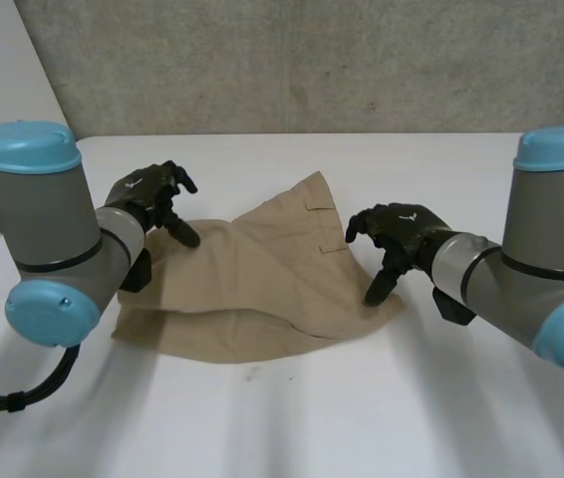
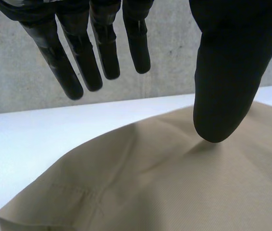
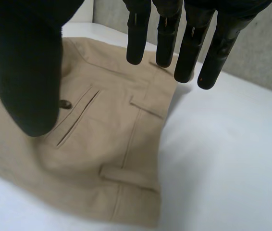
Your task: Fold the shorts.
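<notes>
The tan shorts [image 1: 262, 289] lie folded over on the white table [image 1: 292, 418], waistband to the right. My left hand [image 1: 152, 194] hovers over their left edge, fingers bent downward, thumb tip close over the cloth. In the left wrist view the left hand [image 2: 227, 72] holds nothing above the shorts [image 2: 165, 183]. My right hand [image 1: 397, 234] is over the right edge by the waistband. In the right wrist view the right hand [image 3: 25, 62] is open above the shorts [image 3: 107, 144], near a welt pocket with a button [image 3: 66, 103] and belt loops [image 3: 126, 175].
A grey concrete wall [image 1: 302, 60] runs behind the table's far edge. Bare white table surrounds the shorts on all sides, with the widest room toward the front. Both arms reach in from the left and right.
</notes>
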Action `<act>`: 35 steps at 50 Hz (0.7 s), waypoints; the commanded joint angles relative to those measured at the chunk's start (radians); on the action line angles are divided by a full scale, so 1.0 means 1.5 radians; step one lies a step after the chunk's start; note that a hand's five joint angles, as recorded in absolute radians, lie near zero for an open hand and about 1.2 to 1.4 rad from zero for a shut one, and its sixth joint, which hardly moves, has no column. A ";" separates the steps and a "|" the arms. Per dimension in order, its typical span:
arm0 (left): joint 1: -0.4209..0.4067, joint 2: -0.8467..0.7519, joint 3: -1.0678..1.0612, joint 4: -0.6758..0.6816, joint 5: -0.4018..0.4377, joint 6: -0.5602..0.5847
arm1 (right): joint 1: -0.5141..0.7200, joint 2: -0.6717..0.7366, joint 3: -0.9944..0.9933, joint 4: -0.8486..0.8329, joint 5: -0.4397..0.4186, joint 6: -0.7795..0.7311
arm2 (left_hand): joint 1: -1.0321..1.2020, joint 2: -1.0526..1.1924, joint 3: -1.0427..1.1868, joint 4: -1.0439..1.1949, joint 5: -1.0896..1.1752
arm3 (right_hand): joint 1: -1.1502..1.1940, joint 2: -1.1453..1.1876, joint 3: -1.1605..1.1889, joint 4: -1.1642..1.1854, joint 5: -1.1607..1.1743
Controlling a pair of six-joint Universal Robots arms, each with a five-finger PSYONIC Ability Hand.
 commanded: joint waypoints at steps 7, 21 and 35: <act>0.020 0.167 -0.141 -0.024 0.003 0.014 | -0.063 -0.011 0.067 -0.015 -0.046 -0.088 | -0.162 -0.173 -0.178 -0.169 -0.168 | 0.032 -0.004 -0.001 0.001 -0.002; 0.011 0.347 -0.324 -0.008 0.066 0.225 | -0.056 0.021 0.156 -0.145 -0.078 -0.255 | -0.084 -0.095 -0.100 -0.091 -0.090 | 0.116 0.080 0.083 0.085 0.082; 0.011 0.393 -0.459 -0.011 0.078 0.247 | -0.053 0.051 0.147 -0.173 -0.086 -0.253 | 0.127 0.116 0.112 0.120 0.122 | 0.153 0.117 0.120 0.122 0.119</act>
